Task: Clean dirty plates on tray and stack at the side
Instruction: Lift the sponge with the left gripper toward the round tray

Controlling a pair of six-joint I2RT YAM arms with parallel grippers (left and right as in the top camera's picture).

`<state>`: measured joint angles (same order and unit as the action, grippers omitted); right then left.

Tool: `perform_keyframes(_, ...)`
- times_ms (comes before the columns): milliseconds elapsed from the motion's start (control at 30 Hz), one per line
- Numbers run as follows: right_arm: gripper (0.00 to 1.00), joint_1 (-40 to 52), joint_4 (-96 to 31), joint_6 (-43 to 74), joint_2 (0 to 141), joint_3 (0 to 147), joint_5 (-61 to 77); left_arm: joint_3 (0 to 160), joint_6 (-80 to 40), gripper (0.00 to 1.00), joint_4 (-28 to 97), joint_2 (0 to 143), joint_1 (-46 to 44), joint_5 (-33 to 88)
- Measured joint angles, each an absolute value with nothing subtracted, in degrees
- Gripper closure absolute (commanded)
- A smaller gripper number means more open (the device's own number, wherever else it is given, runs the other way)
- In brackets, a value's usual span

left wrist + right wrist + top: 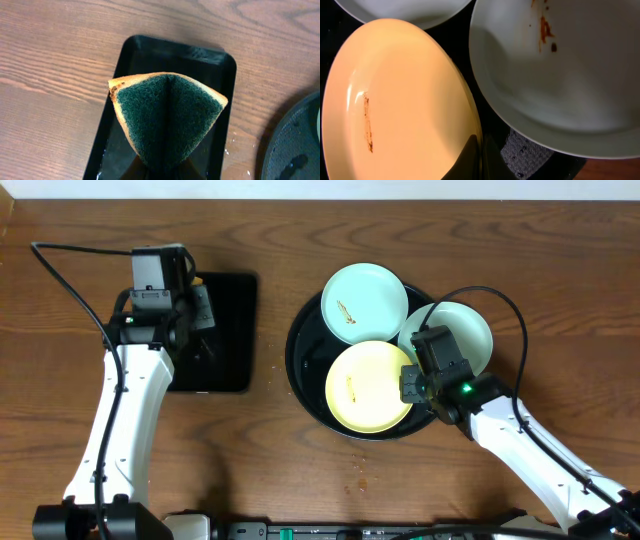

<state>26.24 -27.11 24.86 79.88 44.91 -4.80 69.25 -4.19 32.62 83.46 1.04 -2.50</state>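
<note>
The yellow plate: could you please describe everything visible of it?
The yellow plate is round, shallow, glossy, pale yellow, with a thin brown smear left of centre. It sits at the front of the black tray, beside two mint plates. The right gripper has its jaws shut on its right rim.

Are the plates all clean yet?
Not yet. All three plates are on the round black tray, none stacked aside; the yellow plate and both mint plates show brown smears. The left gripper holds a sponge, the right gripper pinches the yellow plate. Wiping and stacking remain.
</note>
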Motion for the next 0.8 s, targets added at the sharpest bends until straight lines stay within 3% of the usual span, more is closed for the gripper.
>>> perform_keyframes(367, 0.99, 28.12, -26.02, 29.87, 79.88, 41.87, -4.62, 68.45, -4.16, 0.93, 40.34, 83.46, 0.99, -1.87)
perform_keyframes(800, 0.99, 30.20, -18.04, 31.24, 86.83, 41.45, -6.46, 63.90, -1.65, 0.93, 30.92, 83.46, 0.99, 9.96)
